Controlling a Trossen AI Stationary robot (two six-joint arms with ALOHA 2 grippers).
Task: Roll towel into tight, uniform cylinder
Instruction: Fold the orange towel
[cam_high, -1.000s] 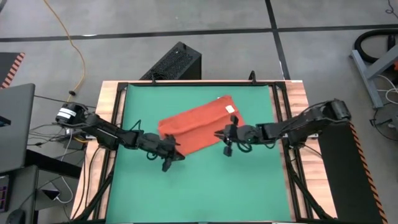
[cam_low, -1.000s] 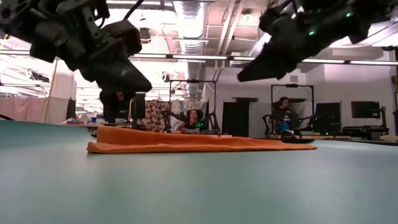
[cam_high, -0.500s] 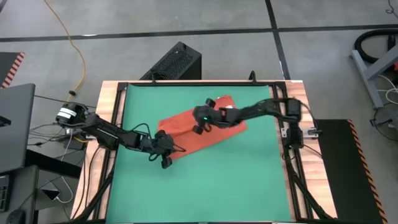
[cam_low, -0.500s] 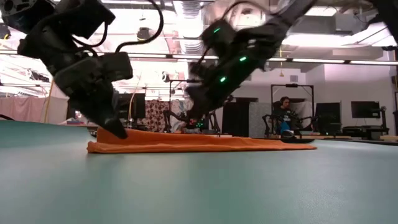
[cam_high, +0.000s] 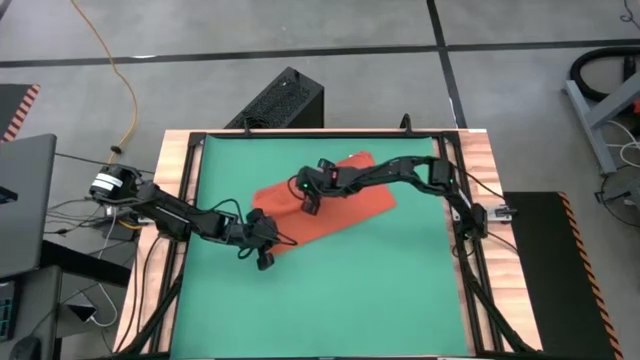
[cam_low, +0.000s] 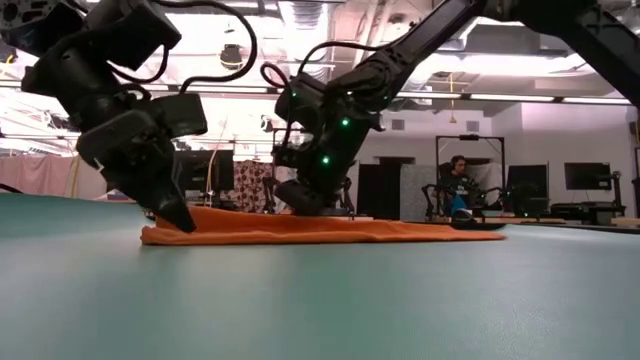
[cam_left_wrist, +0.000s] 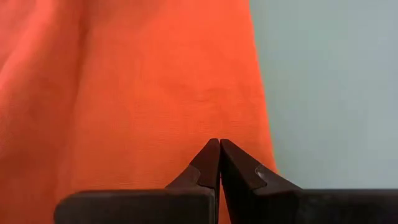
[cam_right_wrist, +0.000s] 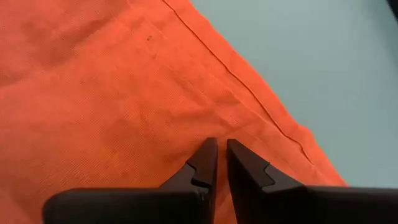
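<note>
The orange-red towel (cam_high: 340, 205) lies flat and slantwise on the green mat (cam_high: 400, 280), beyond its middle. My left gripper (cam_high: 277, 238) is shut, with its tips down at the towel's near-left end (cam_low: 170, 228). My right gripper (cam_high: 308, 196) reaches in from the right, across the towel, and points down at its left half (cam_right_wrist: 155, 93). Its fingers stand a narrow gap apart with nothing between them. From the low view (cam_low: 300, 205) I cannot tell whether its tips touch the cloth. The right arm hides the towel's tag. My left gripper presses its shut fingertips (cam_left_wrist: 219, 146) on the towel's upper face near its left end, close to one edge (cam_left_wrist: 264, 137). The fingers slant down from the table's left side. The towel lies flat on the mat under them.
Black rails and a wooden frame (cam_high: 470, 240) run round the mat. A black box (cam_high: 280, 100) stands beyond the far edge and a laptop (cam_high: 20, 200) sits off to the left. The near half of the mat is bare green. People sit in the room behind (cam_low: 455, 185).
My right gripper has swept from the towel's near-right edge toward the table's left, over the towel, and has sunk and tipped down. My left gripper has tipped downward and sunk onto the towel's left end. The towel has stayed where it was.
</note>
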